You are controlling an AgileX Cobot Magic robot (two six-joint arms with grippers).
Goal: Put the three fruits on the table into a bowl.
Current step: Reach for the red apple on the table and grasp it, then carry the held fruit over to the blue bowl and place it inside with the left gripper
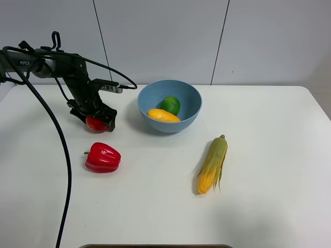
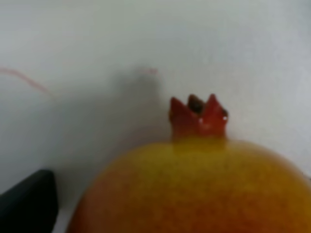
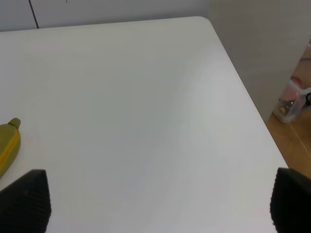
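On the table (image 1: 258, 206), the bowl (image 1: 192, 114) at twelve o'clock already holds lime (image 1: 170, 105) and mango (image 1: 163, 115). The left gripper (image 1: 96, 118), at ten o'clock, straddles the last fruit (image 1: 95, 124), a red-yellow round one with a crown; grip uncertain. Next: firm clamp, lift, carry bowlward.

Black arm (image 1: 57, 64), white "PIPER" lettering, looping black cables (image 1: 54, 129)

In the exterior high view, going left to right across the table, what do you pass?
Left gripper over the red fruit → red bell pepper → light-blue bowl holding the mango and lime → corn cob.
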